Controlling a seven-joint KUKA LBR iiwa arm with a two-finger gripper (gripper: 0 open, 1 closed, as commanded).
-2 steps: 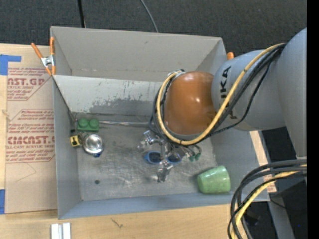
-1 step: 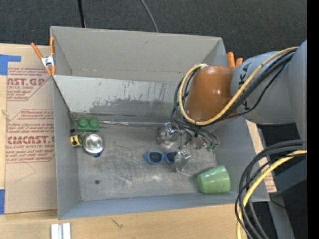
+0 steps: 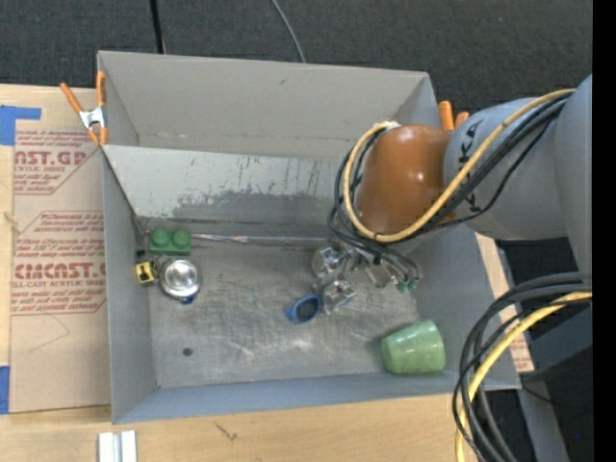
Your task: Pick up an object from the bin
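**Low over the floor, beside the blue piece**

My pincer [image 3: 334, 287] hung low over the middle of the bin [image 3: 260, 64], right of centre. How wide it stood I could not tell; its metal parts ran together from above. The nearest thing was a small blue piece [image 3: 306, 308], lying flat on the floor just left and near of me, touching or almost so.

To take it well, I judged I should centre over it before closing. A thing so low and thin would likely slide away from a skewed pinch.

Room was good. The floor left of the blue piece lay bare as far as a silver cap [image 3: 180, 279], a yellow bit [image 3: 144, 271] and a green brick [image 3: 170, 242] by the left wall. A green cup [image 3: 414, 347] lay on its side to my near right, close to the near wall. Straight up looked the safest way out.
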